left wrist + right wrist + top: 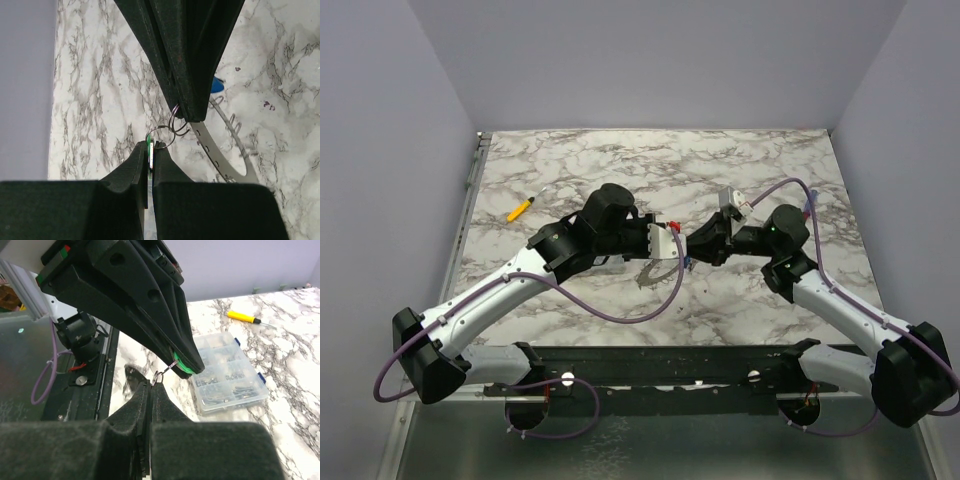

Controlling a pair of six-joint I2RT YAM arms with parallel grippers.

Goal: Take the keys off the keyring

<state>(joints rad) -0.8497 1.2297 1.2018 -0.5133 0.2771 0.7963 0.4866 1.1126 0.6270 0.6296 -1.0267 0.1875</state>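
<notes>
Two robot arms met tip to tip above the middle of a marble worktop, seen from the overhead camera. The left tool was closed tight on the green-headed key, whose plastic head showed as a thin green sliver between the pressed fingers at the bottom centre of the left wrist view. The right tool, reaching in from the top of that same view, was likewise clamped shut, its tips pinching a small wire ring that linked across the short gap to the green key. Just below and to the right of the right tool's tips, the keyring appeared as a flat grey metal band with a row of holes, slanting toward the lower right; whether it hung free or touched the marble could not be told. A blue key head peeked out beside the right tool's fingers. In the right wrist view, a clear compartment box sat on the marble at centre right, and a yellow screwdriver lay well apart from the tools, toward the left edge of the overhead view.
</notes>
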